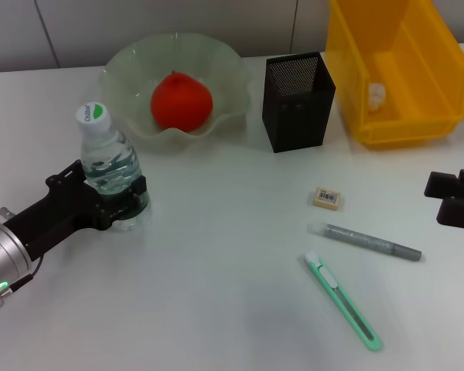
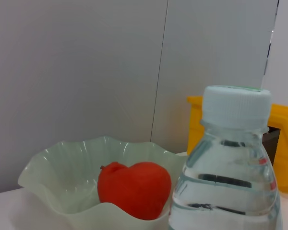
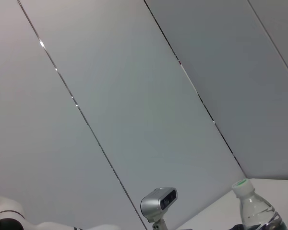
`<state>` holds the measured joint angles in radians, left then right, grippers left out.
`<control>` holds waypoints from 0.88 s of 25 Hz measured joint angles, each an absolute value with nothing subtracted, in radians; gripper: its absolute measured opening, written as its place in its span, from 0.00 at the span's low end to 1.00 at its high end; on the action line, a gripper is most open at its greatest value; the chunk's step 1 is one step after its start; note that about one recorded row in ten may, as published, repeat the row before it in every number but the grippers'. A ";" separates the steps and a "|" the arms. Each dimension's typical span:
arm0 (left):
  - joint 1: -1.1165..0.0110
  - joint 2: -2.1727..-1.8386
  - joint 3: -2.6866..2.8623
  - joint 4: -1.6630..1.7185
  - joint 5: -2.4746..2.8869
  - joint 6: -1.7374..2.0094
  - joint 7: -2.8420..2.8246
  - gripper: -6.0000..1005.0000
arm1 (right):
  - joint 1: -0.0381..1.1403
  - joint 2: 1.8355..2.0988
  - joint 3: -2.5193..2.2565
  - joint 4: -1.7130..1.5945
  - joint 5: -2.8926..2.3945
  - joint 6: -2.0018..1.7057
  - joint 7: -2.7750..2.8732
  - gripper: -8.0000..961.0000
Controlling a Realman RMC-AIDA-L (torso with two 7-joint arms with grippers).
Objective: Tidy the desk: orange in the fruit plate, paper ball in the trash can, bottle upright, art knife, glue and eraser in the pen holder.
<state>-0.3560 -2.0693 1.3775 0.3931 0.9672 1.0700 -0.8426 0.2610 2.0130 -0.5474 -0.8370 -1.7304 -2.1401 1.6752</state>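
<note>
**Bottle upright in the left gripper**

Head view: the knife (image 1: 342, 301) lies nearest, glue (image 1: 369, 242) and eraser (image 1: 328, 198) beyond. The left gripper (image 1: 116, 202) clamps the upright bottle (image 1: 112, 168) low; it looks smooth, water-heavy. The right gripper (image 1: 453, 199) sits parked; its opening I cannot tell.

Left wrist view: the orange (image 2: 133, 189) sits in the plate (image 2: 48, 172).

Right wrist view: the bottle's cap shows.
</note>
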 joint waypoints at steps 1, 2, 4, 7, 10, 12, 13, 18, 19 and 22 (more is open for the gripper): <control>-0.354 -2.069 1.378 0.396 0.968 1.073 -0.850 0.78 | 0.260 2.013 -0.548 -0.837 -1.730 -2.140 1.675 0.47; -0.353 -2.069 1.378 0.397 0.968 1.075 -0.852 0.78 | 0.259 2.014 -0.548 -0.838 -1.730 -2.141 1.675 0.47; -0.353 -2.069 1.378 0.398 0.968 1.075 -0.852 0.78 | 0.259 2.014 -0.548 -0.838 -1.730 -2.141 1.675 0.47; -0.352 -2.067 1.383 0.405 0.974 1.084 -0.861 0.78 | 0.257 2.014 -0.549 -0.838 -1.730 -2.143 1.675 0.47; -0.352 -2.067 1.385 0.408 0.975 1.087 -0.867 0.78 | 0.257 2.014 -0.546 -0.838 -1.730 -2.146 1.675 0.47; -0.352 -2.067 1.385 0.408 0.975 1.087 -0.867 0.78 | 0.257 2.014 -0.546 -0.838 -1.730 -2.146 1.675 0.47; -0.349 -2.066 1.387 0.418 0.979 1.094 -0.877 0.78 | 0.258 2.014 -0.546 -0.837 -1.730 -2.146 1.675 0.47; -0.331 -2.063 1.389 0.444 0.981 1.124 -0.881 0.78 | 0.259 2.014 -0.546 -0.836 -1.730 -2.149 1.675 0.47; -0.331 -2.063 1.389 0.444 0.982 1.123 -0.881 0.78 | 0.260 2.014 -0.546 -0.836 -1.730 -2.149 1.675 0.47; -0.331 -2.063 1.390 0.443 0.984 1.118 -0.878 0.78 | 0.262 2.015 -0.546 -0.836 -1.729 -2.150 1.675 0.47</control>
